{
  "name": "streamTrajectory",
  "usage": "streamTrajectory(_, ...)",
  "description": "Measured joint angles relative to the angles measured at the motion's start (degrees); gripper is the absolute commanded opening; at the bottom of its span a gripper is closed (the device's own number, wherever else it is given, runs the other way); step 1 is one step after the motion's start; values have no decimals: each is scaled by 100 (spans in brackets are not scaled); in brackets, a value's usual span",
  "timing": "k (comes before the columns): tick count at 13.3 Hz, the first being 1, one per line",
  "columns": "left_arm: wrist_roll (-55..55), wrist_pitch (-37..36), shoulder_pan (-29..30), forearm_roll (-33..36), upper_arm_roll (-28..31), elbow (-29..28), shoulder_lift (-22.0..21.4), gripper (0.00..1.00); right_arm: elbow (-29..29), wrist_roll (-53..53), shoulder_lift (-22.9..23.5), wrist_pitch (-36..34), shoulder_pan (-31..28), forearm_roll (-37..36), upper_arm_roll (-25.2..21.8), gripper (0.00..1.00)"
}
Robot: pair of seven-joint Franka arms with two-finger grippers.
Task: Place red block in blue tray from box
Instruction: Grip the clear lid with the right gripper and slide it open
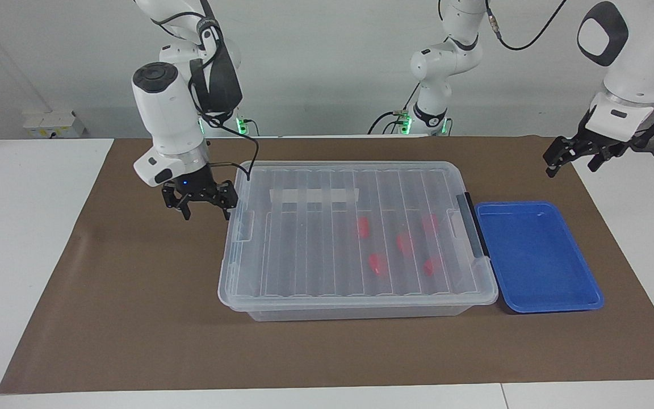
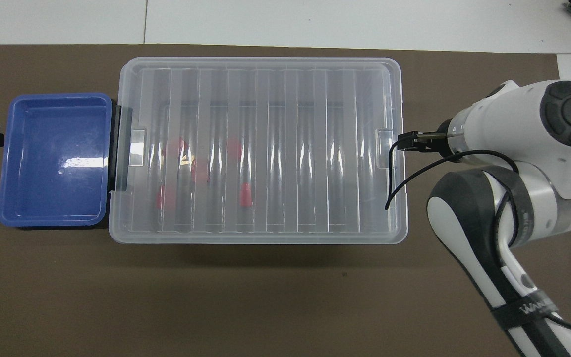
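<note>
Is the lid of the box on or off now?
On. The ribbed clear lid covers the whole box, and the red blocks show only through it.

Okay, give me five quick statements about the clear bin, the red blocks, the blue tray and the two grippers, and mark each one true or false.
1. The ribbed transparent lid is on the large clear plastic storage box. True.
2. One small red plastic block already lies in the shallow blue plastic tray. False: the tray holds no block; the red blocks are all inside the closed box.
3. The right gripper is beside the box's end toward the right arm, fingers apart. True.
4. The left gripper grips the dark grey end clip. False: it is up in the air, away from the clip, holding nothing.
5. The tray sits beside the box's clip end. True.
</note>
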Motion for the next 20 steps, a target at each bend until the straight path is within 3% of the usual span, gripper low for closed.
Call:
streamTrajectory(13, 0, 0, 0, 0, 0, 0, 0, 100, -349, 100, -185, -179, 31, -16, -33, 99)
streamTrajectory(20, 0, 0, 0, 0, 0, 0, 0, 100, -382, -1286, -223, -461, -732, -18, -46, 99)
